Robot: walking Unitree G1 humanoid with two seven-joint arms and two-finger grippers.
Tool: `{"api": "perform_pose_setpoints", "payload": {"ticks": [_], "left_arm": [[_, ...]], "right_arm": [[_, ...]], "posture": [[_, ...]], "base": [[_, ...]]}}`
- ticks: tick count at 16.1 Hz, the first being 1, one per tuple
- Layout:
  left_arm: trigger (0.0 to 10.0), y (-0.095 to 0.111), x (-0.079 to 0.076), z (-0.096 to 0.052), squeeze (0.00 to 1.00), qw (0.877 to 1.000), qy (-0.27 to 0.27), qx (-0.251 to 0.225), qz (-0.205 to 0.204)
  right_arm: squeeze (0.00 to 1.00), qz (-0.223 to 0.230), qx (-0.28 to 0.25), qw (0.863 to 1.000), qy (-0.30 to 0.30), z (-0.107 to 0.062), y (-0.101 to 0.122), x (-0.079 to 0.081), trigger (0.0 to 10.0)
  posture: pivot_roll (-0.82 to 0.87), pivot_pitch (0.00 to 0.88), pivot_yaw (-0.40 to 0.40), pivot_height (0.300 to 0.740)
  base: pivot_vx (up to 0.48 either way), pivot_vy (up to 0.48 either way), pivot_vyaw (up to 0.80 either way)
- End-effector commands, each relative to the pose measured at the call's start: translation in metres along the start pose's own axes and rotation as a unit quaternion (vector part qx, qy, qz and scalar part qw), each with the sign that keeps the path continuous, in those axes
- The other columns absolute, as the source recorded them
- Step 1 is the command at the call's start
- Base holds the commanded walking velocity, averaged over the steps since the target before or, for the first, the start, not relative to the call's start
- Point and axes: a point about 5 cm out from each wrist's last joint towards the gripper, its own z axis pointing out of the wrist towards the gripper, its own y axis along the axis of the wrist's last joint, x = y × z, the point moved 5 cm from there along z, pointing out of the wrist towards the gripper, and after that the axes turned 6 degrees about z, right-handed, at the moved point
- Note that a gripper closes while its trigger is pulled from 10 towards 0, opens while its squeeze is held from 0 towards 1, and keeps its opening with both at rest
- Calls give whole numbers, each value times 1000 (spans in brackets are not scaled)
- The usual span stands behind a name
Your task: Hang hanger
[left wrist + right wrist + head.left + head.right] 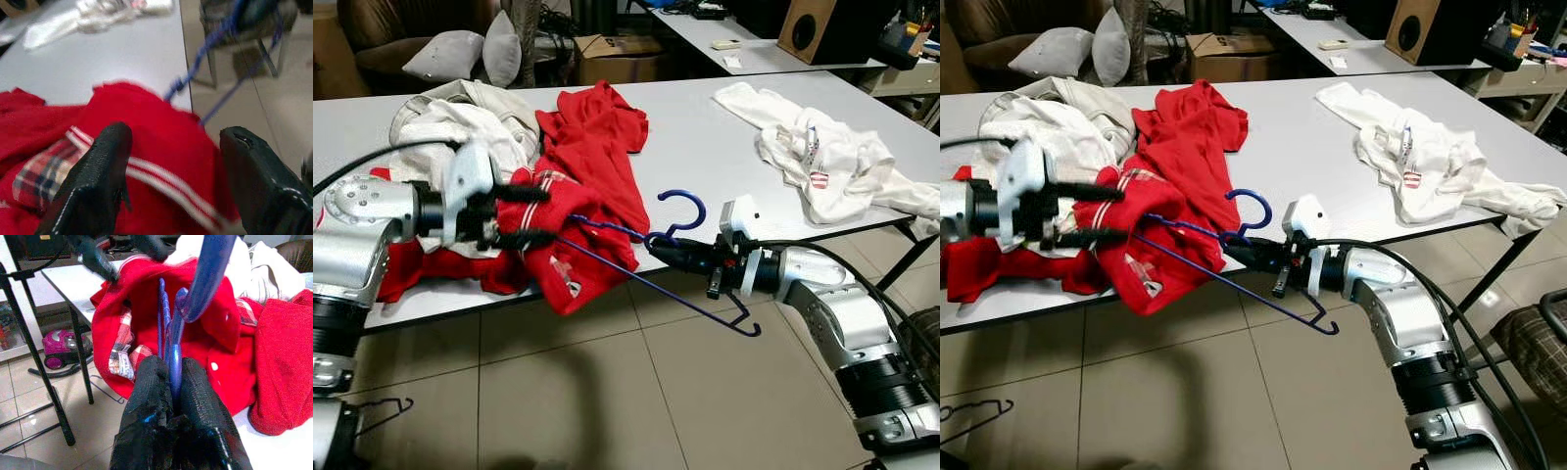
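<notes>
A blue wire hanger (685, 202) is held in the air at the table's front edge, one end pushed into a red polo shirt (592, 157). My right gripper (658, 249) is shut on the hanger just below its hook; the right wrist view shows the fingers (195, 401) pinched on the blue wire (172, 357). To the left, my left gripper (536, 215) is open at the shirt's striped collar. Its two fingers (105, 161) stand wide apart with the red cloth (161, 147) between and behind them. The hanger's far end is hidden inside the shirt.
A grey table (695, 147) carries a cream jacket (460, 122) at the back left and a white garment (822, 162) on the right. A dark hanger (382, 411) lies on the tiled floor at lower left. Beyond the table are a cardboard box (617, 54) and pillows (470, 54).
</notes>
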Motion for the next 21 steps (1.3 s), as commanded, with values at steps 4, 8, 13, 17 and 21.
{"api": "perform_pose_setpoints", "payload": {"ticks": [4,8,13,17,21], "left_arm": [[10000,-13,7,3,0,998,5,39,39],[10000,-9,20,1,0,999,20,20,45],[10000,-6,3,28,0,997,-50,-5,53],[10000,3,0,34,0,994,-87,-16,61],[4275,3,-4,31,0,990,-122,-3,70]], "right_arm": [[0,-13,-6,1000,9,-2,10,-2,10000],[0,-16,-2,1000,17,-3,12,-1,10000],[0,-17,8,999,47,-2,10,7,10000],[0,-28,33,997,61,-2,6,8,10000],[0,-36,39,997,56,-2,6,4,10000]], "posture": [[69,0,-31,740],[62,0,-25,740],[60,0,-27,740],[61,0,-26,740],[63,0,-23,740]], "base": [[0,0,0],[0,0,0],[0,0,0],[0,0,0],[0,0,0]]}}
